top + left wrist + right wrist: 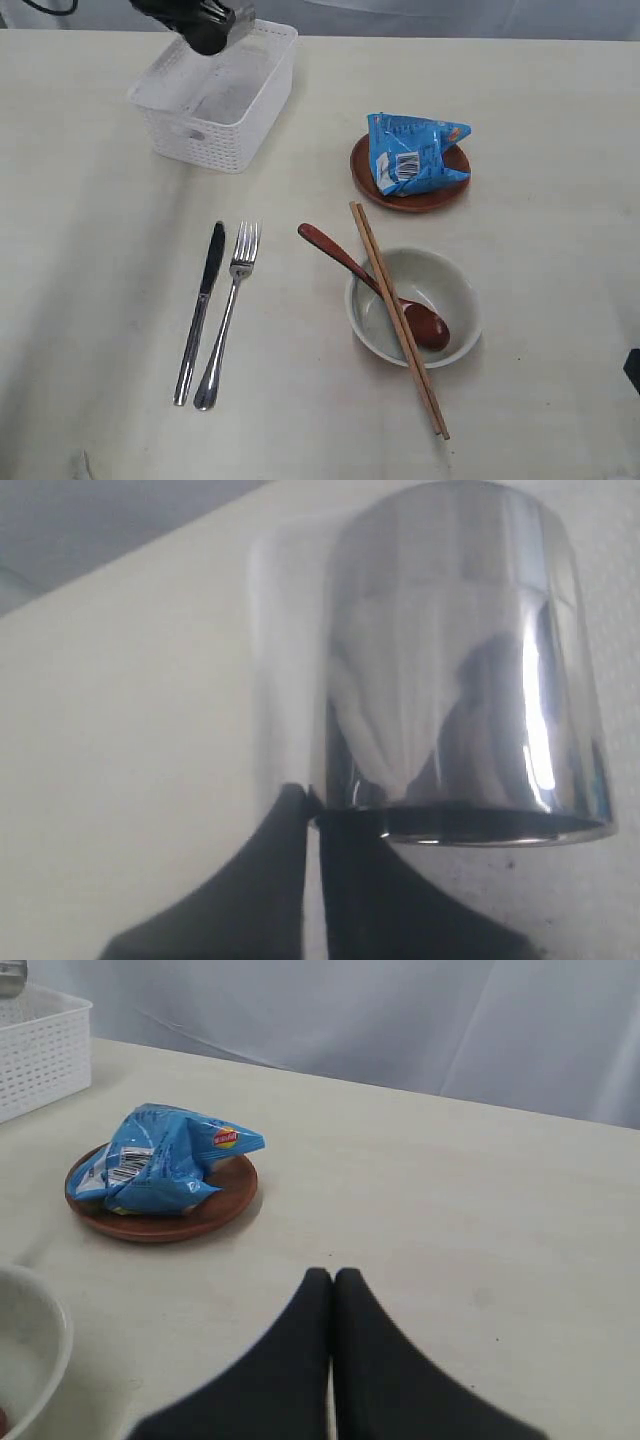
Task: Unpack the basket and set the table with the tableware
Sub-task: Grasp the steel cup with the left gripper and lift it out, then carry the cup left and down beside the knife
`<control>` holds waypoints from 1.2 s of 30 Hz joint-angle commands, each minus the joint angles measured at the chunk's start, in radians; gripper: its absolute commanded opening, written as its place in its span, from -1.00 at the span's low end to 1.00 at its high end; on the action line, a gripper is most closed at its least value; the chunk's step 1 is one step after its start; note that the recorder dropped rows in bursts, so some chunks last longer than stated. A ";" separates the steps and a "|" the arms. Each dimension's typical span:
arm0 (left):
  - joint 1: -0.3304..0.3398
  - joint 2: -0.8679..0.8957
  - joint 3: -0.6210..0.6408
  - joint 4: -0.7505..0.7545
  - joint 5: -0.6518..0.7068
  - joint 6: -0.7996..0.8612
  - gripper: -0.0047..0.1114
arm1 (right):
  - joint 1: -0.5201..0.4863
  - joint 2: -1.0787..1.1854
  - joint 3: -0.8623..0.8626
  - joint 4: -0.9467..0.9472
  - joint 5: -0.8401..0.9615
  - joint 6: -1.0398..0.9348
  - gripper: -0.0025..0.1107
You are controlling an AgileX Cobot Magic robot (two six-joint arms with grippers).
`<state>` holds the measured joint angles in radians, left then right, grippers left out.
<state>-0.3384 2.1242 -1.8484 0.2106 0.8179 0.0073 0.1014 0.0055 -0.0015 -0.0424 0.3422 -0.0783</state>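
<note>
My left gripper (316, 815) is shut on the rim of the small steel cup (460, 660), one finger inside and one outside. In the exterior view it hangs over the white basket (200, 140) at the back left. A knife (200, 310) and fork (228, 320) lie side by side on the table (90, 250). The grey-green bowl (455, 290) holds the red-brown spoon (345, 260), and the chopsticks (420, 380) lie across it. The brown plate (420, 203) is behind the bowl. My right gripper (333, 1278) is shut and empty, high over bare table.
A blue snack packet (412, 150) lies on the plate, and it shows on the plate (215, 1210) in the right wrist view too. That view also catches a corner of the basket (40, 1050) and the bowl's rim (55, 1345). Pale cloth hangs behind the table.
</note>
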 commanded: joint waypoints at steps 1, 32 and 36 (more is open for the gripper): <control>0.003 -0.076 0.054 -0.066 0.037 -0.015 -0.92 | -0.007 -0.006 0.001 0.000 0.000 0.004 -0.96; 0.003 -0.475 0.512 -0.094 0.403 -0.054 -0.92 | -0.007 -0.006 0.001 0.000 0.000 0.004 -0.96; 0.003 -0.503 0.650 -0.083 0.403 -0.074 -0.92 | -0.007 -0.006 0.001 0.000 0.000 0.004 -0.96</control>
<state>-0.3384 1.6455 -1.2391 0.1225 1.2199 -0.0485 0.1014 0.0055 -0.0015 -0.0424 0.3422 -0.0783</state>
